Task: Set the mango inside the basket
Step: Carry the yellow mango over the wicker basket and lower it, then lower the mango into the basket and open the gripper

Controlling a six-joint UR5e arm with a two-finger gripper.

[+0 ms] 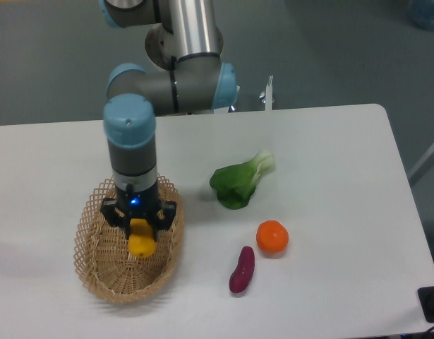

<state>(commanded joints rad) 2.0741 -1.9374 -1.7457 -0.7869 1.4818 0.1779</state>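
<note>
A white bench (329, 141) with rounded corners carries four items. A tan wicker basket (97, 275) with an open lattice rim sits toward its left front. A leafy green vegetable (238, 185) lies near the middle. In front of it, a round orange (272, 237) rests just beside a purple sweet potato (241, 270), which lies tilted toward the front edge.

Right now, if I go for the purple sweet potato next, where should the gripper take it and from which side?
Probably across its narrow middle, coming straight down. The sweet potato lies flat on the table, long axis running near-to-far with a slight tilt, so the fingers would close across its width. The orange sits close at its far right end, so stay nearer the middle or lower half.
</note>
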